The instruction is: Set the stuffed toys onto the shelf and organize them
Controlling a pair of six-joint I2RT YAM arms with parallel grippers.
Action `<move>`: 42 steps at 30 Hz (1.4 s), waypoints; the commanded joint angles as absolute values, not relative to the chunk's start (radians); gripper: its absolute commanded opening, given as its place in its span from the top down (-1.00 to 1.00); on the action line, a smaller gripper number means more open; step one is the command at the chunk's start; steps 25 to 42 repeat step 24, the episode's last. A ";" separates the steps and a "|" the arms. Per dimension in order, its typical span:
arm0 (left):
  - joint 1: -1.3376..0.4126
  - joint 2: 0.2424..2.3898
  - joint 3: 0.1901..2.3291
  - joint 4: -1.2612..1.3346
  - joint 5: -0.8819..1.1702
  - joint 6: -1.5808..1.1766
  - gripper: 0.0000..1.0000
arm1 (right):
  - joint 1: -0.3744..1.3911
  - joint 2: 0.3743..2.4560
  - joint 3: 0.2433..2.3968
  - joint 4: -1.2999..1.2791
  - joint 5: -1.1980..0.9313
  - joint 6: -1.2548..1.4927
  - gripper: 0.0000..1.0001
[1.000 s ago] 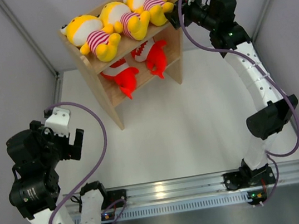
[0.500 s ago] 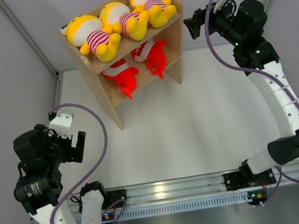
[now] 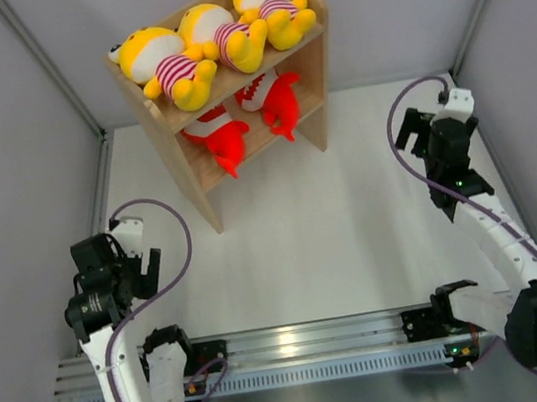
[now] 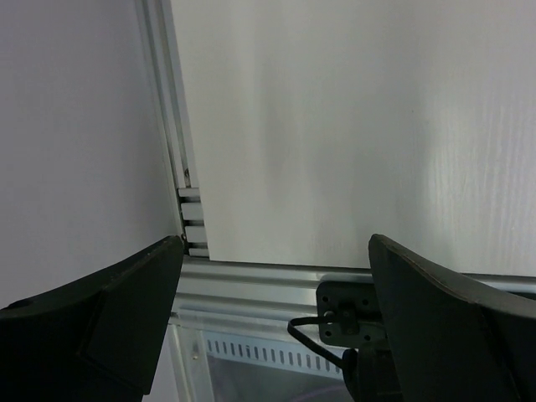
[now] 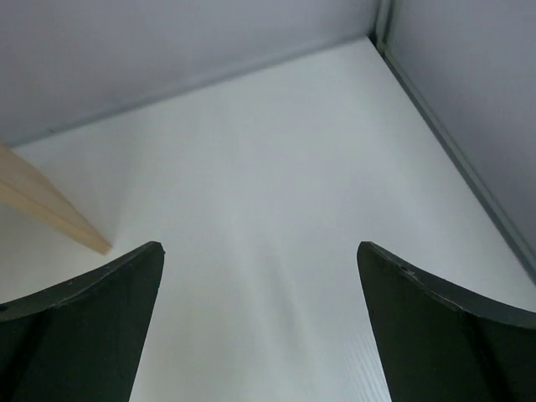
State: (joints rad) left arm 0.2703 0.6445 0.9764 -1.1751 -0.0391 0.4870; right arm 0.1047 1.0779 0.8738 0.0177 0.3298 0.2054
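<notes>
Desk [image 3: 332,222] corner, near left: the left fingers [image 4: 100,322] hang over it, spread wide with nothing between them, close to the aluminium rail [image 3: 309,336] that runs along the near edge. Farther back and left of centre, the shelf [image 3: 317,83] stands on the desk, turned at an angle to the walls. On its top tier 3 yellow stuffed toys [image 3: 213,35] in red-and-white striped shirts lie side by side in a row, each touching its neighbour. On the lower tier 2 red stuffed toys [image 3: 224,139] with white mouths lie next to each other, their red ends jutting past the front edge. At the right, the right fingers [image 5: 435,322] are open wide and empty above bare desk, well apart from the shelf; the right wrist view catches only a slim wooden edge at its left.
</notes>
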 commanded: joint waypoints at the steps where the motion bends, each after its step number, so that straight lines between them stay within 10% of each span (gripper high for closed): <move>1: 0.275 0.612 0.916 -1.014 -0.055 0.439 -0.97 | 0.120 0.959 0.720 0.222 0.483 0.261 -0.99; 42: 0.290 0.514 0.736 -0.879 -0.005 0.387 -0.97 | 0.187 0.914 0.563 0.304 0.557 0.270 -0.99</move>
